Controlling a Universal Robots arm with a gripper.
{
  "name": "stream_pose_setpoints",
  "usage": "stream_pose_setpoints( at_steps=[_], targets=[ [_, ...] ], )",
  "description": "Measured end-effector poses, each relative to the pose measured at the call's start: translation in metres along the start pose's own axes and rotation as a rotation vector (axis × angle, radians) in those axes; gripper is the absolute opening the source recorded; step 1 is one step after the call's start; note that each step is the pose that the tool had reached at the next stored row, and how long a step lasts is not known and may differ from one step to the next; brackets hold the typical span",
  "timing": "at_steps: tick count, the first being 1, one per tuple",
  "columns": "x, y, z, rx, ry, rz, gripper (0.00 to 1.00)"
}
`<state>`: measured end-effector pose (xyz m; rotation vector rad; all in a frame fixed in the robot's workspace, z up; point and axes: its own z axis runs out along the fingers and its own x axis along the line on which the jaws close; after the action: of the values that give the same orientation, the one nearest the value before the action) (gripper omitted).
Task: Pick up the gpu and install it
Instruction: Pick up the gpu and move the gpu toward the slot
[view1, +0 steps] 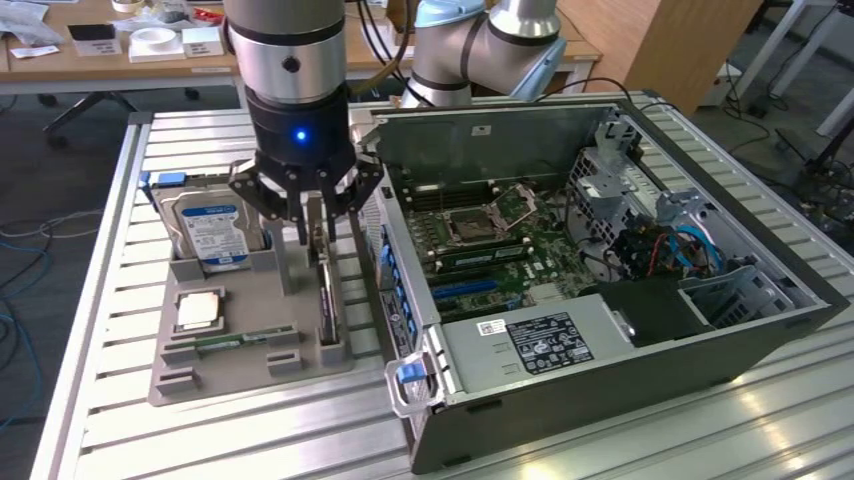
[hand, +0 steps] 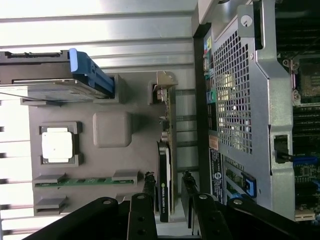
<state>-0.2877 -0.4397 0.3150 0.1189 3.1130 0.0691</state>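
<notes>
Pincer straddles upright gpu, seemingly untouched.

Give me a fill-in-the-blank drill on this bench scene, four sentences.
The gripper straddles the ___ with open fingers, over the grey tray.
The hard drive wears a ___ label.
The memory stick lying in the tray is ___.
The computer case sits on the exterior view's ___ of the tray.
Missing: gpu; blue; green; right.
</notes>
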Motion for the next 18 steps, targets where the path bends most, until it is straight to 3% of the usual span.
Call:
stream_pose_setpoints(
  at_steps=[18],
  targets=[
    [0.0001, -0.0002, 0.0043, 0.0000, 0.0000, 0.000, 0.36]
  ],
)
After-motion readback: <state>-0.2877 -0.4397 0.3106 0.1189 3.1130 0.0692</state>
